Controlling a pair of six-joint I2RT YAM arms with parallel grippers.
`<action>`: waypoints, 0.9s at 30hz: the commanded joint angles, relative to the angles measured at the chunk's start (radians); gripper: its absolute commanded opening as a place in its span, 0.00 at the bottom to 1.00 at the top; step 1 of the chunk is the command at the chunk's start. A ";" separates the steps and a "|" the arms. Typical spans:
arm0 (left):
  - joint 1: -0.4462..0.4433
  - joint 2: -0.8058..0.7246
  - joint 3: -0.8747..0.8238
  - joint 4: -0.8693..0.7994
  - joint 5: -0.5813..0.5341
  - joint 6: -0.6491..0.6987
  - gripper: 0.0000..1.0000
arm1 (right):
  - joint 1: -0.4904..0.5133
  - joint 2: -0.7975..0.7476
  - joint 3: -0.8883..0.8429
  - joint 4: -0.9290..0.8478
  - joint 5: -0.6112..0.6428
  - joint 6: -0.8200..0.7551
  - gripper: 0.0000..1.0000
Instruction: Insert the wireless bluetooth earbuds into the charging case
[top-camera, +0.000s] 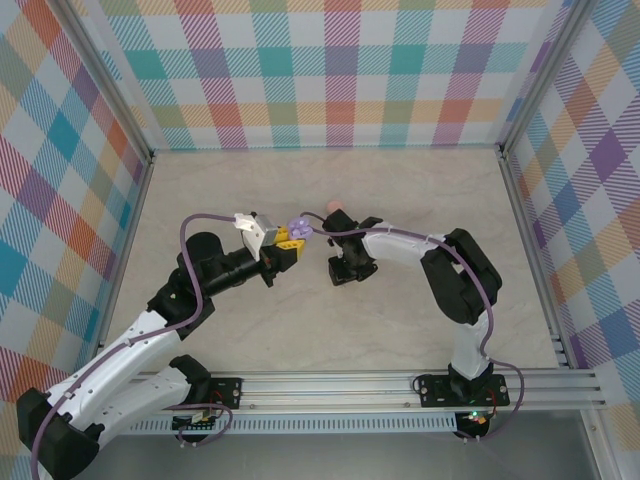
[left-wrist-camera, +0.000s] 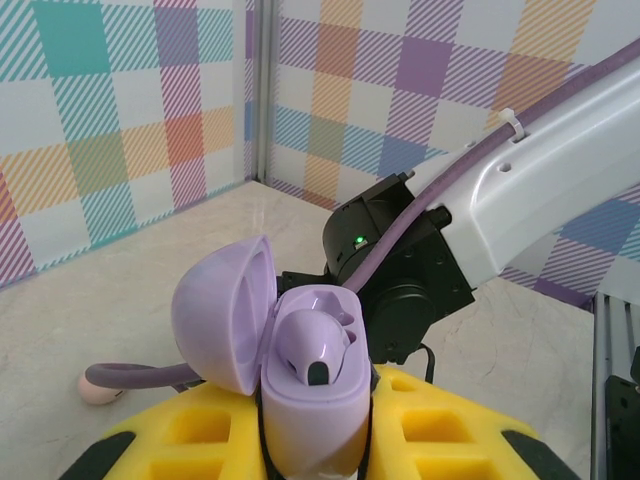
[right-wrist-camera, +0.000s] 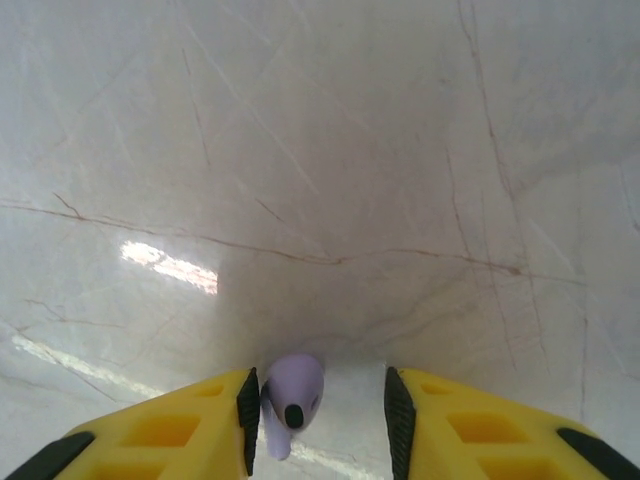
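The left end effector (left-wrist-camera: 315, 455) is clenching the charging case (left-wrist-camera: 310, 410) upright, lid flipped back so the sockets are facing out; one purple earbud (left-wrist-camera: 312, 345) is already sitting inside. The right end effector (right-wrist-camera: 322, 405) is hovering low over the surface (right-wrist-camera: 320, 150), jaws parted around a second purple earbud (right-wrist-camera: 288, 392) that is touching one pad, not yet gripped.

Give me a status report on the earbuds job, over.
Left gripper shut on open purple case, one earbud seated. Right gripper open, second purple earbud on table between its fingers. Small pink piece lying past the case.
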 joint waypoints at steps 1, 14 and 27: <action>0.008 -0.002 0.000 0.022 0.016 -0.002 0.22 | 0.014 0.033 0.044 -0.067 0.035 -0.020 0.38; 0.008 0.003 -0.001 0.025 0.019 -0.006 0.22 | 0.021 0.064 0.059 -0.036 0.030 0.008 0.40; 0.007 0.002 -0.002 0.027 0.020 -0.006 0.22 | 0.020 0.102 0.073 -0.010 -0.007 0.025 0.32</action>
